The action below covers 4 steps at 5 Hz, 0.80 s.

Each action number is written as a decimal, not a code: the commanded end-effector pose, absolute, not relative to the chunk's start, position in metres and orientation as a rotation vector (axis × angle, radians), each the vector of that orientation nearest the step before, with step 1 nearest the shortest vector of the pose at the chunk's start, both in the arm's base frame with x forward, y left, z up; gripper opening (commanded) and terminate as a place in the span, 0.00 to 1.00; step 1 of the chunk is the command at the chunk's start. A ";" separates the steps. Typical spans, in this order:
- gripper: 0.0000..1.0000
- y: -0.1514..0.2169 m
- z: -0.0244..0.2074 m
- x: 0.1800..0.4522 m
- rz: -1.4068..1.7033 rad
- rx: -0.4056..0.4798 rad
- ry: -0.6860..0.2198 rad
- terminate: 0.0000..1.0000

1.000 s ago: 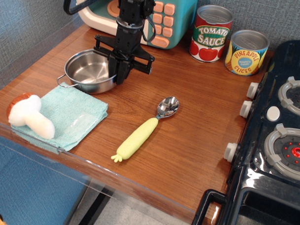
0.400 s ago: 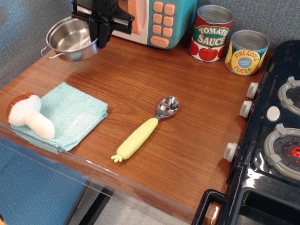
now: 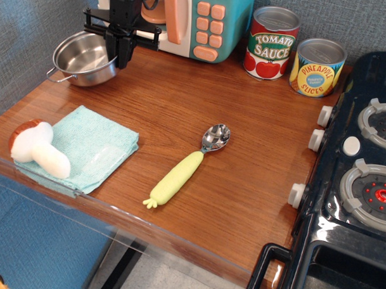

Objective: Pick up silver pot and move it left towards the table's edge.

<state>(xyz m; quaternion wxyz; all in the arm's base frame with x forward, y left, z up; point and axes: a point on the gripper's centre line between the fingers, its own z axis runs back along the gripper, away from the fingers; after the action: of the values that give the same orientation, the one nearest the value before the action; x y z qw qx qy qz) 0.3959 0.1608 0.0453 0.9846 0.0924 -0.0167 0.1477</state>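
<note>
The silver pot [image 3: 82, 57] is at the far left of the brown wood table [image 3: 243, 152], close to its left edge and in front of the toy microwave. It looks tilted, its right side higher, and low over the tabletop; I cannot tell if it touches. My black gripper [image 3: 122, 52] comes down from above and is shut on the pot's right rim. One wire handle sticks out to the pot's left.
A teal toy microwave [image 3: 200, 21] stands right behind the gripper. A teal cloth [image 3: 85, 147] with a toy mushroom [image 3: 34, 150] lies at the front left. A spoon with a yellow-green handle [image 3: 182, 169] is mid-table. Two cans [image 3: 271, 44] stand at the back; a black toy stove [image 3: 356, 188] is at right.
The gripper has carried the pot from beside the cloth up and to the back left. Since 0.4 s ago it has shifted slightly left and lowered toward the table.
</note>
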 end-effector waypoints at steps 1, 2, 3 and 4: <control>0.00 0.176 0.053 0.401 0.320 0.201 -0.051 0.00; 1.00 0.175 0.057 0.402 0.300 0.192 -0.047 0.00; 1.00 0.172 0.075 0.400 0.286 0.181 -0.097 0.00; 1.00 0.169 0.085 0.397 0.279 0.178 -0.117 0.00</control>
<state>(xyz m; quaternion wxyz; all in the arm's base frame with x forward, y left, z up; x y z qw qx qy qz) 0.3979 0.1619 0.0497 0.9879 0.0801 -0.0189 0.1316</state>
